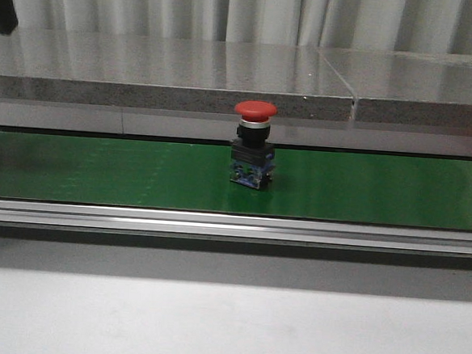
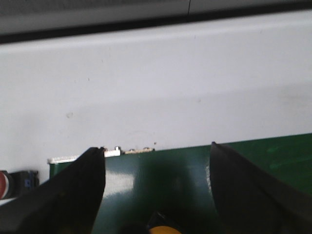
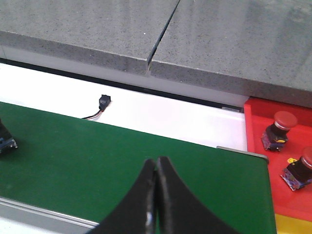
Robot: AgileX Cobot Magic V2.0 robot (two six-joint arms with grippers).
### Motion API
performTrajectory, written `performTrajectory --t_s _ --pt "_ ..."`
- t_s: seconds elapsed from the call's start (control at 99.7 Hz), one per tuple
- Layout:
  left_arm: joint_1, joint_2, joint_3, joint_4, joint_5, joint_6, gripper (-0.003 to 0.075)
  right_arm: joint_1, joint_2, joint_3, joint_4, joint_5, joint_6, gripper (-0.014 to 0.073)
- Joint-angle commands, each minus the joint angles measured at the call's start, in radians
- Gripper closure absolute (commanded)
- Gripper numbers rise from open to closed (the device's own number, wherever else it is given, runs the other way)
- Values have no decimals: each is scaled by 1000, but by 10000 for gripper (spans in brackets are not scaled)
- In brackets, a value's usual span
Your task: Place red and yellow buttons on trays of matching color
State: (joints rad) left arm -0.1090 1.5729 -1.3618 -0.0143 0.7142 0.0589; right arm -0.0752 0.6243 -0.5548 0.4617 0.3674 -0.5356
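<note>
The red button looks stiff and top-heavy; grip its dark body. Left tool is released, right tool clenched empty.

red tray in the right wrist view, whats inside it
Two red buttons stand inside the red tray, near its green-belt side. The picture's edge cuts off the rest of the tray.

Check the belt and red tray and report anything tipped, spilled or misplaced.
Nothing stands out. The red button stands upright on the green belt, and two red buttons sit on the red tray, matching its color.
</note>
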Motion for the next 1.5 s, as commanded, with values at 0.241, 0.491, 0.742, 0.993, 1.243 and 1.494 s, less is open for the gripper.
performTrajectory --t_s 0.241,0.491,0.742,0.993,1.243,1.494 --pt "-10 -288 49 -33 -143 -3 267 1 -4 -25 18 -66 -8 662" --pt "-10 -532 302 -36 -264 -28 274 1 -4 -25 18 -66 -8 662" --pt "-10 -785 547 -36 -315 -29 398 1 -4 -25 18 -66 -8 662" --pt "-10 -978 728 -39 -337 -51 629 1 -4 -25 18 -66 -8 662" --pt "-10 -1050 786 -39 -341 -59 739 1 -4 -25 18 -66 -8 662" --pt "-10 -1050 786 -39 -341 -59 739 1 -4 -25 18 -47 -8 606"
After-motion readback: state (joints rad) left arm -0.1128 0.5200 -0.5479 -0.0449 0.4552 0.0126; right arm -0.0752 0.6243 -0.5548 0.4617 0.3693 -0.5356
